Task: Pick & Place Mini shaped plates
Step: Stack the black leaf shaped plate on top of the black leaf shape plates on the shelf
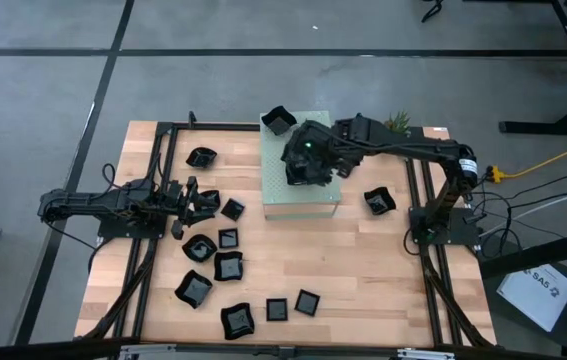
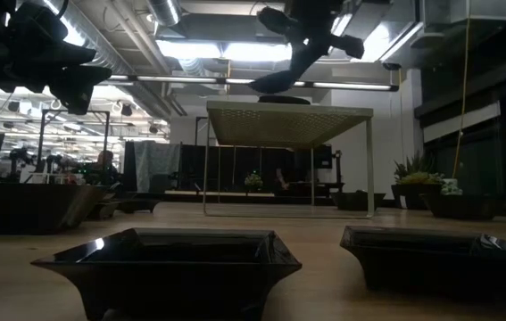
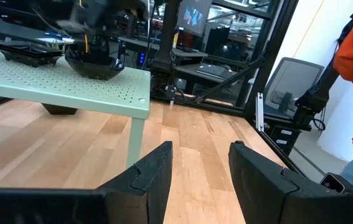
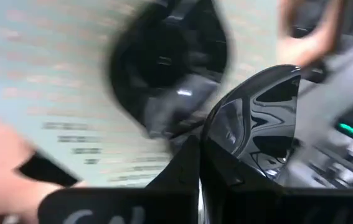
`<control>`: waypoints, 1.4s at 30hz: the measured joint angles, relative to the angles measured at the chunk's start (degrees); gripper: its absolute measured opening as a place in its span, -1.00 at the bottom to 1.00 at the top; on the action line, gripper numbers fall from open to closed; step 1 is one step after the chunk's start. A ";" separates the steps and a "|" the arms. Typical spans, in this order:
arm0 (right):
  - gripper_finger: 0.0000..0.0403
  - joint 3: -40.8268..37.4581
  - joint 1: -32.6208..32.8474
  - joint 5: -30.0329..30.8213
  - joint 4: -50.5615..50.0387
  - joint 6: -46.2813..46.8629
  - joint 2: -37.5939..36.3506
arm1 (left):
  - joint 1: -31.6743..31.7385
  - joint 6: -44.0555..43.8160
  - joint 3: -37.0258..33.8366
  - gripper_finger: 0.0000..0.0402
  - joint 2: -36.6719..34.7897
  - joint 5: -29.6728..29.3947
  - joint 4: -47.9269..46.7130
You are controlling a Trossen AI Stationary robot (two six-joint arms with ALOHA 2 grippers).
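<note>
Right gripper (image 1: 308,160) over the green box (image 1: 303,200), clamping a plate (image 4: 257,124). Left gripper (image 1: 195,200) empty, fingers narrowly apart, above loose plates (image 1: 228,265) at table's 8 o'clock.

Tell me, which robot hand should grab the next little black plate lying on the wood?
Probably the left hand. It hangs open right above the loose plates on the table. The right hand is busy over the green box, holding a plate.

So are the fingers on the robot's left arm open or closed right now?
Open. In its wrist view the two dark fingers stand apart with bare wooden table showing between them, holding nothing.
</note>
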 joint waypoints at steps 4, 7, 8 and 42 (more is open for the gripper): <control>-0.98 0.00 0.93 -0.72 -6.52 2.15 0.00 | -0.01 0.00 0.00 -0.24 0.02 -0.01 0.00; -0.98 -0.02 1.84 -3.70 -8.29 3.09 -0.35 | 0.00 0.00 0.00 -0.24 0.02 0.00 0.00; -0.98 -0.02 2.21 -4.62 -8.23 3.13 -0.75 | -0.01 0.00 0.01 -0.24 0.02 0.00 0.00; -0.69 -0.01 1.88 -10.84 -7.38 3.34 -1.11 | -0.01 0.00 0.01 -0.24 0.01 -0.01 0.00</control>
